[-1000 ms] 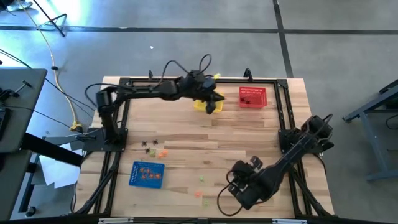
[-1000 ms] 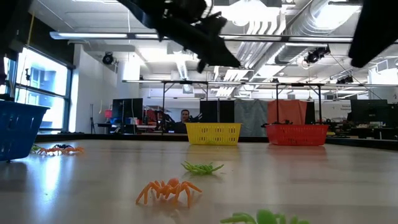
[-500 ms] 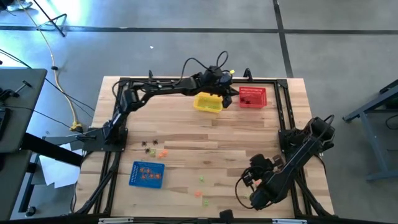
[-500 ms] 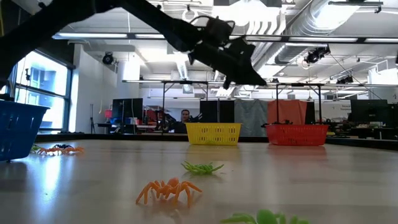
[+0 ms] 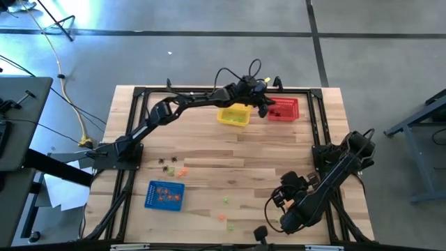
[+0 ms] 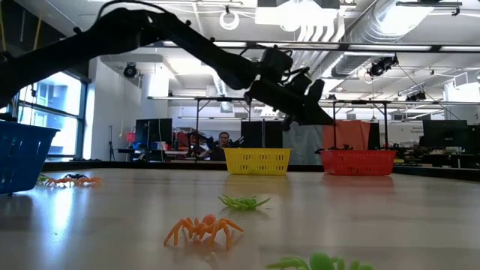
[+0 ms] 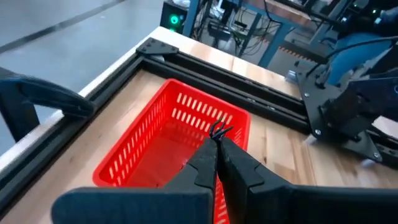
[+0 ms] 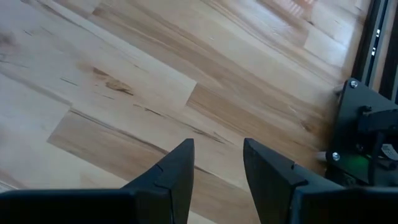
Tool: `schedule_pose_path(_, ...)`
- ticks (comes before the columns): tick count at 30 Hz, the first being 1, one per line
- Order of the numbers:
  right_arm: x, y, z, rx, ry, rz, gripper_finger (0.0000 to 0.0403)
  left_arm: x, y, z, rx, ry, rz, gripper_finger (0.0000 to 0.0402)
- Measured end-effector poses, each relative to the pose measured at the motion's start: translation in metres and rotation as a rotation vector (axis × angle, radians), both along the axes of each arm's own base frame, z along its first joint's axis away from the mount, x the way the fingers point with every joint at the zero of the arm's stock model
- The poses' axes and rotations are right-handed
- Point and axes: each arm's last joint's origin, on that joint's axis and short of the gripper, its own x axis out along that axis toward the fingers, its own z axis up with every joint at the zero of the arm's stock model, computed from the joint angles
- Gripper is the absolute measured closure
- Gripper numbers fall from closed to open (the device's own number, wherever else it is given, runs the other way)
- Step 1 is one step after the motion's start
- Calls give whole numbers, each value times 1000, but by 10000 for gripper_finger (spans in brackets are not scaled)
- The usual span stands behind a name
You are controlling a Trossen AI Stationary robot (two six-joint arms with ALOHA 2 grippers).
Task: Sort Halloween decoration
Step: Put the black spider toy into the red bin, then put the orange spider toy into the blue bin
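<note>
Orange and green spiders (image 6: 203, 227) lie on the near tabletop (image 5: 272, 150), beside a blue basket (image 5: 165, 195). Low over bare wood, the right hand (image 8: 217, 163) is released. At the far edge, the left hand (image 7: 217, 144) pinches a black spider (image 7: 219, 129) above the red basket (image 7: 155, 149).

bright overhead shop lights glare in the low view, where the nearest spider trinkets (image 6: 319, 262) blur.

You can't make out what the black trinket (image 7: 218, 130) is, pinched in the left gripper (image 7: 217, 146). The blue basket (image 6: 20, 155), at 9 o'clock, is cut by the frame edge.
</note>
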Motion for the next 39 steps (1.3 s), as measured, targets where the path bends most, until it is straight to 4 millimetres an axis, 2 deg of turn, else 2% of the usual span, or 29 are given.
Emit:
schedule_pose_path(5, 0, 0, 0, 0, 0, 0, 269, 4, 2, -10, -33, -13, 12, 402)
schedule_pose_path(13, 0, 0, 0, 0, 0, 0, 269, 7, -1, -5, 37, -52, -8, 393)
schedule_pose_path(22, 0, 0, 0, -1, 0, 0, 269, 12, -9, 0, 148, -85, -40, 318)
schedule_pose_path(29, 0, 0, 0, -3, -7, -4, 269, 13, -13, 0, 159, -78, -50, 266)
schedule_pose_path(31, 0, 0, 0, -6, -11, -3, 269, 11, -12, 5, 134, -79, -44, 264)
schedule_pose_path(35, 1, -1, 0, -22, -28, 10, 269, 2, -12, 34, 107, -71, -98, 272)
schedule_pose_path(37, 1, -1, 1, -32, -28, 28, 269, -5, -17, 41, 96, -5, -160, 278)
schedule_pose_path(39, 2, -2, 1, -41, -24, 47, 269, -10, -29, 43, 113, 101, -222, 284)
